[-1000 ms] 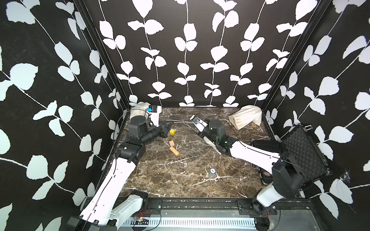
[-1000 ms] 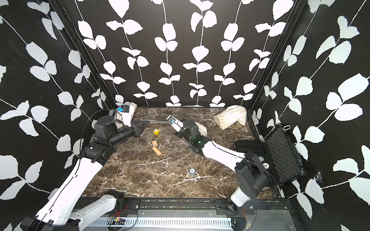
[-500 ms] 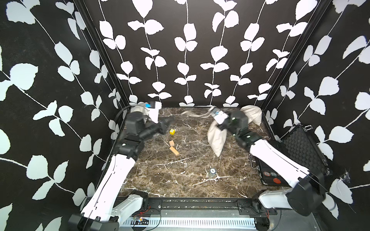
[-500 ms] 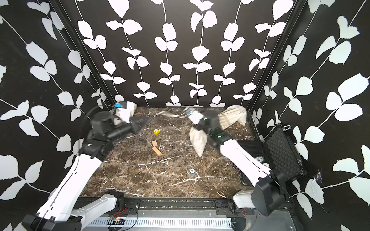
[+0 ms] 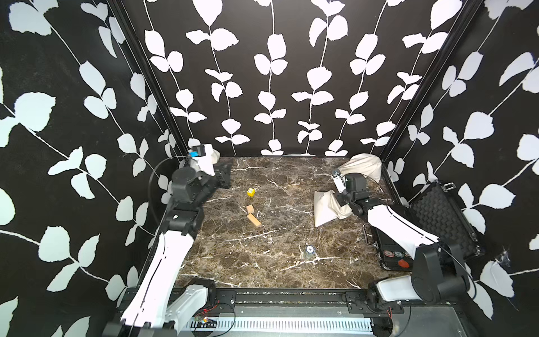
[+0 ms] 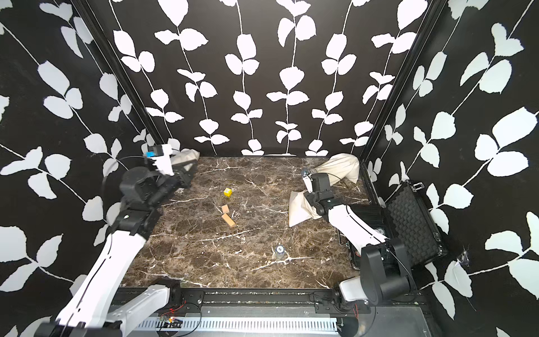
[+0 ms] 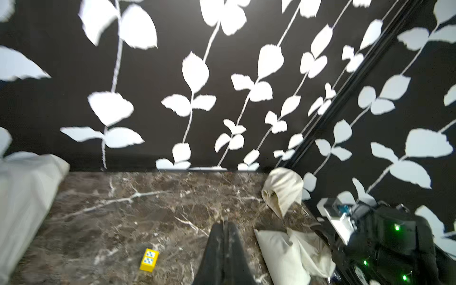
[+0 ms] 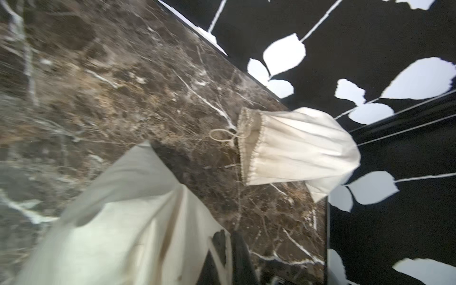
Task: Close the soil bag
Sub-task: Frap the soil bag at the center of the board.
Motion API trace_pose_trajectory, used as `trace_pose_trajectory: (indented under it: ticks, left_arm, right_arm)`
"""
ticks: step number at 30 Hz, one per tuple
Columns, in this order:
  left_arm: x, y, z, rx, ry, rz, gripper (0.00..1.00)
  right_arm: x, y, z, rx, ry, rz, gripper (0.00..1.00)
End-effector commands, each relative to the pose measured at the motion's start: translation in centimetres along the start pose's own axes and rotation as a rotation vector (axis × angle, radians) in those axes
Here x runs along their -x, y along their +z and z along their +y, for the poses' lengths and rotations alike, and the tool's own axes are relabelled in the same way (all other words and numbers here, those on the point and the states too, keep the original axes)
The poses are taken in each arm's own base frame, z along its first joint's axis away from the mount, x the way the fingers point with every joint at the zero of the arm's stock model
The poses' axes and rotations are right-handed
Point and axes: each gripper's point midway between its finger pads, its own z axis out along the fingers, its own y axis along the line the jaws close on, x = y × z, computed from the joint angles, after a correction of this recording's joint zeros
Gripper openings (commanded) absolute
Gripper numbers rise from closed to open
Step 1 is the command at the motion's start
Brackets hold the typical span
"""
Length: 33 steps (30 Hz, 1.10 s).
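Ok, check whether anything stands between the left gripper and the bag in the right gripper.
Nothing visible blocks it. Open marble table lies between the left gripper and the soil bag held by the right gripper. The yellow cube sits close beside that line, the wooden blocks nearer the front edge.

Cloth bags: three in both top views. These are the far-left bag (image 5: 215, 156), the far-right bag (image 5: 364, 168) and the bag by the right arm (image 5: 324, 208).
Wooden blocks: two, a short block (image 5: 250, 209) and a long block (image 5: 253, 220).
Yellow cube: one (image 5: 250, 192), with blue-and-white squares on one face.
Small round-capped object: one (image 5: 309, 250); too small to tell what it is.
Black case: one (image 5: 437, 221), with its lid open.
Robot arms: two, the left arm (image 5: 163, 256) and the right arm (image 5: 396, 227).
Grippers: two, the left gripper (image 7: 224, 223) and the right gripper (image 8: 228, 235).
Marble tabletop: one (image 5: 262, 271).
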Motion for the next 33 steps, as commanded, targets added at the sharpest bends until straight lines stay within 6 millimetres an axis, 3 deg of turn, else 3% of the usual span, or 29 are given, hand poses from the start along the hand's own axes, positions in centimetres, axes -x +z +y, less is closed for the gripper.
trace_pose_trajectory:
  ticks: [1,7,11,15,19,23,26,31,33]
  left_arm:
    - [-2.7,2.0,-2.7,-0.087,0.121,0.035,0.12]
    - [-6.1,5.9,-7.3,-0.262,0.220,0.075,0.42]
    - [-7.6,7.1,-10.4,-0.353,0.348,0.077,0.53]
    - [-8.8,7.9,-12.1,-0.423,0.432,0.056,0.61]
    - [-9.7,8.4,-12.9,-0.487,0.453,0.028,0.64]
    - [-10.8,8.5,-13.4,-0.544,0.470,0.019,0.64]
    - [-11.3,8.5,-13.3,-0.550,0.482,-0.012,0.63]
    - [-12.3,9.0,-12.4,-0.519,0.512,-0.002,0.40]
    - [-12.7,8.9,-12.3,-0.521,0.520,-0.002,0.38]
  right_arm:
    - [7.9,-4.0,2.2,0.159,0.045,-0.307,0.00]
    - [14.1,-9.1,7.5,0.454,-0.054,-0.533,0.00]
    - [15.9,-10.6,10.1,0.573,-0.118,-0.586,0.00]
    - [16.6,-10.8,11.9,0.643,-0.158,-0.599,0.01]
    - [16.6,-10.3,13.6,0.698,-0.180,-0.580,0.02]
    - [16.8,-12.2,15.5,0.851,-0.211,-0.593,0.03]
    - [17.1,-12.5,15.5,0.812,-0.249,-0.576,0.01]
    - [17.2,-13.4,15.1,0.796,-0.247,-0.607,0.00]
    - [17.1,-13.3,15.0,0.779,-0.246,-0.601,0.01]
